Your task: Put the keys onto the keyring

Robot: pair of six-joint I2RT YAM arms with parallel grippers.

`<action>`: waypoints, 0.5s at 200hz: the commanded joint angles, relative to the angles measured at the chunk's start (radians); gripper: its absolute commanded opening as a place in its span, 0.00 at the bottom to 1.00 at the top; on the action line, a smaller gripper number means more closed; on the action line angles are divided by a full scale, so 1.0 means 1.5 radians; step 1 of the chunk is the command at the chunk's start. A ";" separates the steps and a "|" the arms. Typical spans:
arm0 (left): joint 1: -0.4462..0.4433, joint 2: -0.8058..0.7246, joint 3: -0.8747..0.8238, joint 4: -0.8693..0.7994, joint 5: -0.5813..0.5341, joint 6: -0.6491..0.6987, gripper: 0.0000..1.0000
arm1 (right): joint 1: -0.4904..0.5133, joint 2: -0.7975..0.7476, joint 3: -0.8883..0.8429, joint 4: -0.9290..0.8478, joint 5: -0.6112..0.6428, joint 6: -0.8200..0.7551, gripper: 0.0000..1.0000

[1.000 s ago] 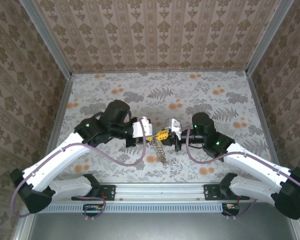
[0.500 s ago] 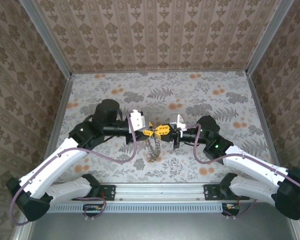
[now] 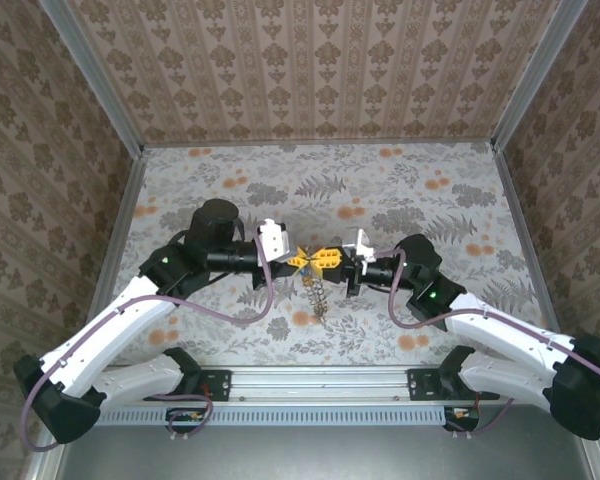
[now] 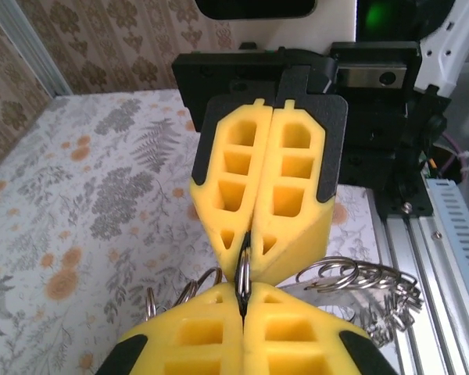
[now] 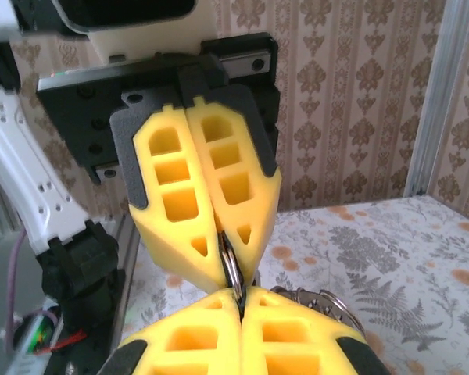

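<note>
My left gripper [image 3: 302, 260] and right gripper [image 3: 330, 261] meet tip to tip above the table's middle. Both are shut on the same thin silvery keyring [image 4: 245, 273], which stands edge-on between the two pairs of yellow fingers. In the right wrist view the keyring [image 5: 231, 273] runs from my right gripper [image 5: 240, 297] up into the left gripper [image 5: 223, 262]. In the left wrist view my left gripper [image 4: 243, 301] faces the right gripper [image 4: 252, 238]. The link chain [image 3: 319, 296] hangs below them towards the table, with several loose rings [image 4: 352, 275] bunched beside the fingers. The coloured key heads are hidden.
The floral table [image 3: 400, 190] is walled by patterned panels at the back and sides. An aluminium rail [image 3: 310, 378] with the arm bases runs along the near edge. Purple cables [image 3: 265, 300] loop beside both arms.
The two grippers have risen a little, still meeting on the ring, and both have turned, the right one to level. The chain has swung and now hangs straight down.
</note>
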State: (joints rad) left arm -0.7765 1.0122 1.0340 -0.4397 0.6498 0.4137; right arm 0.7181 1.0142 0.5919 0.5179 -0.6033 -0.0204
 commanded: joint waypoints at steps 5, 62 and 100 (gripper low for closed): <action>-0.001 0.005 0.047 -0.093 -0.023 0.054 0.00 | 0.001 -0.013 0.116 -0.304 -0.048 -0.177 0.16; -0.034 0.053 0.119 -0.198 -0.094 0.123 0.00 | 0.002 0.045 0.226 -0.525 -0.050 -0.282 0.31; -0.036 0.074 0.139 -0.214 -0.077 0.126 0.00 | 0.005 0.061 0.222 -0.483 -0.034 -0.231 0.31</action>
State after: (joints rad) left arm -0.8242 1.1110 1.1862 -0.7341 0.5182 0.5701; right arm 0.7193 1.0969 0.9123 -0.1848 -0.6521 -0.3904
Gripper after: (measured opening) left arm 0.060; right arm 0.307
